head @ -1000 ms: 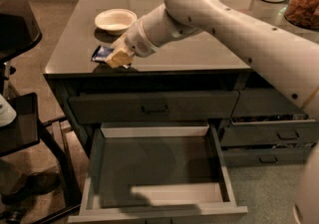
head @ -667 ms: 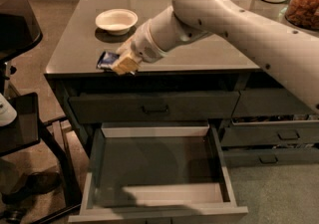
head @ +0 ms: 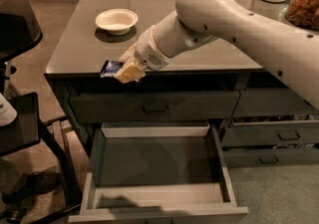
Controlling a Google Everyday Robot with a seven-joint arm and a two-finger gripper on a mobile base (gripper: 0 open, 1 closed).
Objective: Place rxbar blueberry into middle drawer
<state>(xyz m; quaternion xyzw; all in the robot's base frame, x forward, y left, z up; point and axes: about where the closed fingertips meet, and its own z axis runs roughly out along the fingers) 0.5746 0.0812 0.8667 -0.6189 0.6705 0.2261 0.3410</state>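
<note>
rxbar blueberry in jaws of gripper at countertop front edge; middle drawer pulled open below

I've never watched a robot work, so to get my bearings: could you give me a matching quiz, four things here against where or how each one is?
Things:
1. rxbar blueberry
2. middle drawer
3. bowl
4. gripper

Places and states:
A. pulled open, bare inside
B. white, resting on the countertop
C. at the countertop's front edge, higher than the open drawer
D. dark blue, clamped in the jaws

Pairs: 1-D, 2-A, 3-B, 4-C.
</note>
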